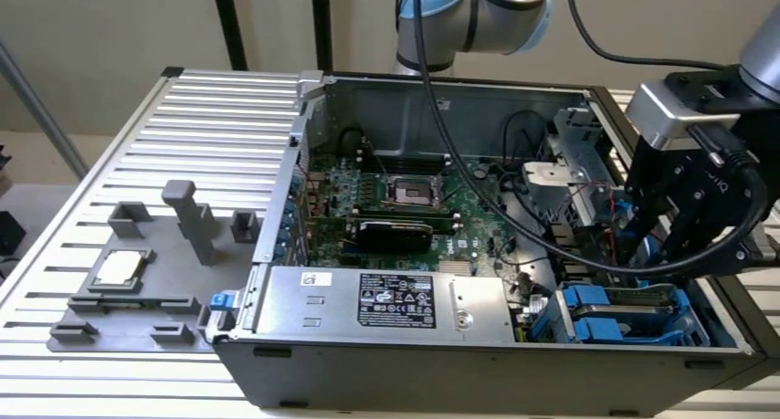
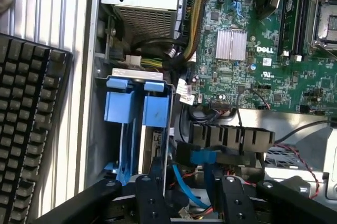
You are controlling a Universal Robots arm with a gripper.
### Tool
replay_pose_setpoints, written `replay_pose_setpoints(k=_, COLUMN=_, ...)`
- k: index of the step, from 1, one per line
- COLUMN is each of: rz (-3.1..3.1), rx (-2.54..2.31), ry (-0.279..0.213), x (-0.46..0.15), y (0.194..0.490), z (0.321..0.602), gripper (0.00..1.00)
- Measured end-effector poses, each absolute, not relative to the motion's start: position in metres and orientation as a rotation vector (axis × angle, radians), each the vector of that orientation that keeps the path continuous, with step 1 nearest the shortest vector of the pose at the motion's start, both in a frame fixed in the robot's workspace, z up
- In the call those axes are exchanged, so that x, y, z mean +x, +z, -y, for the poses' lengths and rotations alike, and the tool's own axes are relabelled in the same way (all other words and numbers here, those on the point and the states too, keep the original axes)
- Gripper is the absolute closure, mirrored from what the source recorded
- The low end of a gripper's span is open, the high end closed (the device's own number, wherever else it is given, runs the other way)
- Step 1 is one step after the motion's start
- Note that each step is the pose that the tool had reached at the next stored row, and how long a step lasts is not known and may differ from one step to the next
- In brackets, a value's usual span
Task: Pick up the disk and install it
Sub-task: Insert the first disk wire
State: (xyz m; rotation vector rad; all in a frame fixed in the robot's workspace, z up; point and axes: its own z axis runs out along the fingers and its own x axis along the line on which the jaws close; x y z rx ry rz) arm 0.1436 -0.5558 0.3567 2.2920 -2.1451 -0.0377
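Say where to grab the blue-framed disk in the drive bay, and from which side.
Best take the disk by the blue end tabs of its carrier, from the open side of the case. It stands on edge in the drive bay, whose walls cover its flat faces; only that end looks free. The open gripper hovers nearby.

The disk stands in the case, beside the motherboard.

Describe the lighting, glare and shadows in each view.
Exterior view: the ribbed silver metal table glares near-white under even light, while the open grey metal computer case is dim inside, darkest around the black gripper. Wrist view: the plain metal power supply cover blows out white against the green motherboard.
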Motion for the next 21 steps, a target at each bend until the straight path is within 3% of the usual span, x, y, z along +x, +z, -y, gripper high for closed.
replay_pose_setpoints(k=9, rz=2.159, rx=2.307, ry=-0.069, x=0.145, y=0.357, z=0.584, gripper=0.55)
replay_pose_setpoints(k=21, rz=2.172, rx=2.327, ry=-0.113, x=0.171, y=0.356, z=0.593, gripper=0.55)
